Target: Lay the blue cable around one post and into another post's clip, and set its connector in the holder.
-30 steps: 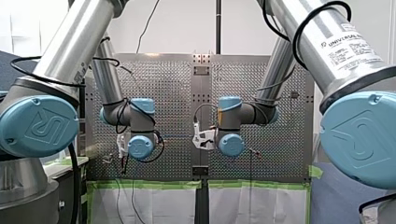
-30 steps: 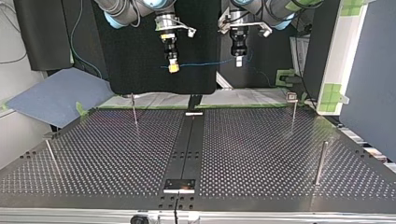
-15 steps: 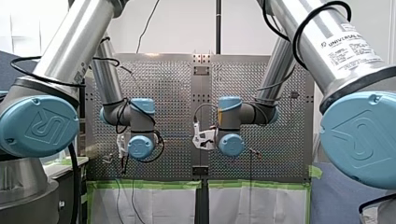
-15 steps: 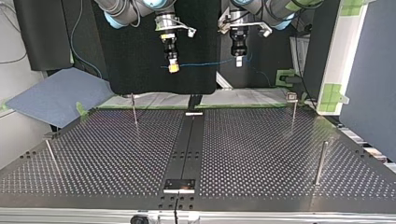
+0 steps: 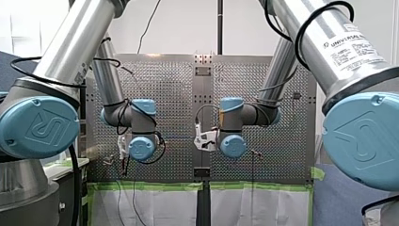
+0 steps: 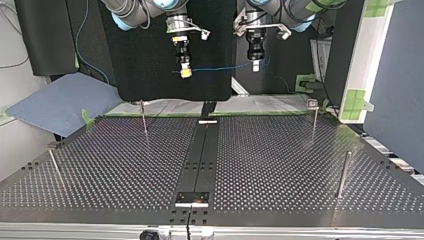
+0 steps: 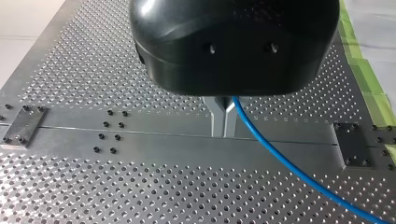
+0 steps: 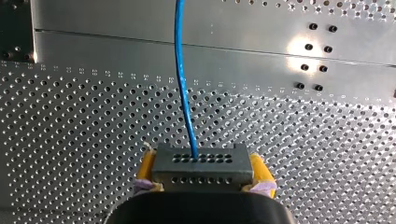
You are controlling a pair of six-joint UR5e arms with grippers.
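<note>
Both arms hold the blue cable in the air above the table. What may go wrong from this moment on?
1. The blue cable runs almost straight between my right gripper and my left gripper; if they move apart, it may pull the connector out of the yellow pads.
2. The left fingers pinch only the thin cable, so it may slide.
3. The posts are thin; a descending gripper may strike one.

cable above table, posts on table

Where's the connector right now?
Clamped in my right pincer, in the air above the table, left of centre in the top view, its cable running to my left pincer.
</note>
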